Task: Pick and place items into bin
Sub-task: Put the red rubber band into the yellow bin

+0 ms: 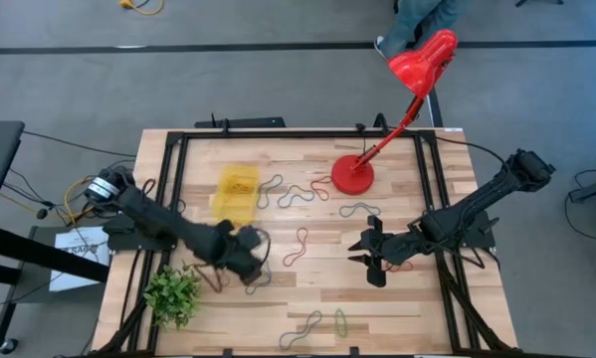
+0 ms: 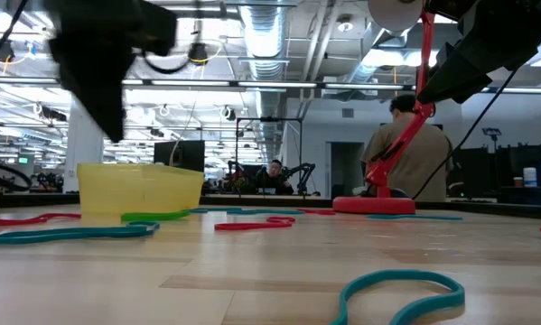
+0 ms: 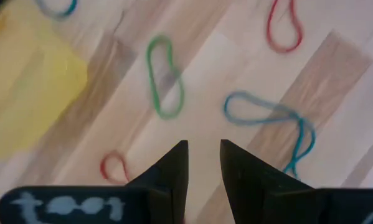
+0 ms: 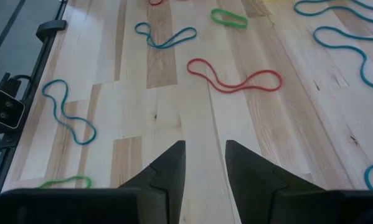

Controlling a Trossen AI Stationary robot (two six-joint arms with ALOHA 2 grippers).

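Several thin loops, the items, lie flat and scattered on the wooden table: red ones, teal ones and green ones. The translucent yellow bin stands at the far left. My left gripper hangs open above the table on the near side of the bin, nothing between its fingers; a green loop and a teal loop lie ahead of it. My right gripper hovers open right of centre, pointing toward a red loop.
A red desk lamp stands on its round base at the far middle, its arm slanting off past the far right. A small green plant sits at the near left corner. People show in the room behind.
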